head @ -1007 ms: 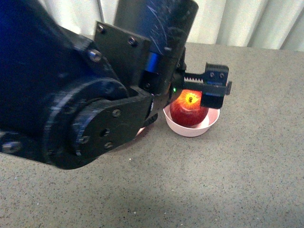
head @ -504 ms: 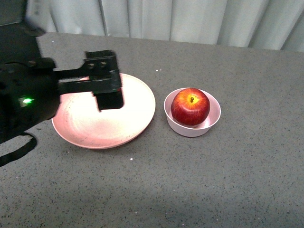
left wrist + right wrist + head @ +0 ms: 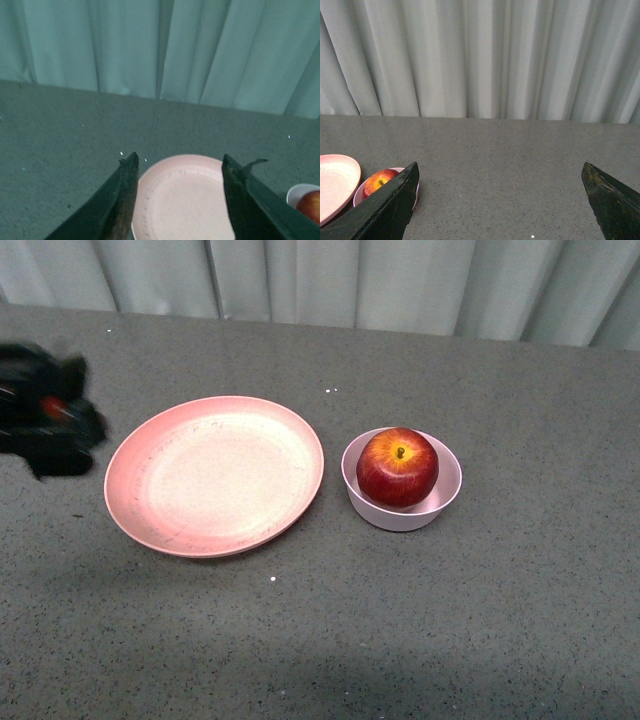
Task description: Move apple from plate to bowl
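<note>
The apple point(image 3: 397, 467) sits in the bowl point(image 3: 442, 502), stem up, its yellow patch facing the ceiling. The bowl stands on the grey table point(image 3: 420, 630) roughly at its middle, just beside the plate point(image 3: 214, 475), which lies toward the table's left edge and has nothing on it. The two dishes are close but not touching. Behind the table's far edge hangs a pale curtain point(image 3: 330, 285).

The left gripper point(image 3: 178, 165) hangs near the left edge with its fingers point(image 3: 122, 197) spread apart and nothing between them; from the front it shows only as a dark blur. The right gripper point(image 3: 500, 172) is spread wide too, gripping nothing, looking across bare table with the bowl and apple off to one side.
</note>
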Controlling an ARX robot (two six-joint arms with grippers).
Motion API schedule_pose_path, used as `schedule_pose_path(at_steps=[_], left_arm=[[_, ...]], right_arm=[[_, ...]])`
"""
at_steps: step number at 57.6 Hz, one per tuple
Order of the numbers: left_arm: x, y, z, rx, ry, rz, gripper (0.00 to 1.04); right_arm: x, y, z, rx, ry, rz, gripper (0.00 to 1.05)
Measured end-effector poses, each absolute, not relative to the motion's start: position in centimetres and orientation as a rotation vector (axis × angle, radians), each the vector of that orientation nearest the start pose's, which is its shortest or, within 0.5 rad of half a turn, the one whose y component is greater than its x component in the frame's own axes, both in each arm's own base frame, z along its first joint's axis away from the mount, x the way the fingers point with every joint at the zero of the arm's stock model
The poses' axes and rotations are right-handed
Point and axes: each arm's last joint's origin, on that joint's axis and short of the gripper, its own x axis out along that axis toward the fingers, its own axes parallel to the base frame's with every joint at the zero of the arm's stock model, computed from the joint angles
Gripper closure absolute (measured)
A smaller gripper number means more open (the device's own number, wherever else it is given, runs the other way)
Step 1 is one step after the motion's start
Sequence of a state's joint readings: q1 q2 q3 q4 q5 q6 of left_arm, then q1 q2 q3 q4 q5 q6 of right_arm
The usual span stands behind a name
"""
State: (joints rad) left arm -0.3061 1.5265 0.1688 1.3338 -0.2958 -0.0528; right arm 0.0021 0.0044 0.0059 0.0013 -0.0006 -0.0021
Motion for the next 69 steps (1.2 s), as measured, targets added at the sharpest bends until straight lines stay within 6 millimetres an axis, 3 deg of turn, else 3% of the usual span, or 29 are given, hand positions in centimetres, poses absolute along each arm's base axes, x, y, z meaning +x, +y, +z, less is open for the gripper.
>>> schedule_pose_path(at_steps=[15, 42, 69], left_arm=[[17.5, -2.9, 14.7, -0.016, 0.023, -0.005, 1.01], [14.2, -0.2, 16.7, -0.007, 0.001, -0.007, 1.01], [12.1, 0.0, 17.3, -0.007, -0.022, 0.000, 1.01]], right_arm=[[9.8, 0.0, 16.5, -0.002, -0.002, 0.003, 0.09], [9.8, 0.0, 16.5, -0.002, -0.002, 0.003, 0.09], [9.8, 0.0, 16.5, -0.002, -0.002, 0.003, 0.09]])
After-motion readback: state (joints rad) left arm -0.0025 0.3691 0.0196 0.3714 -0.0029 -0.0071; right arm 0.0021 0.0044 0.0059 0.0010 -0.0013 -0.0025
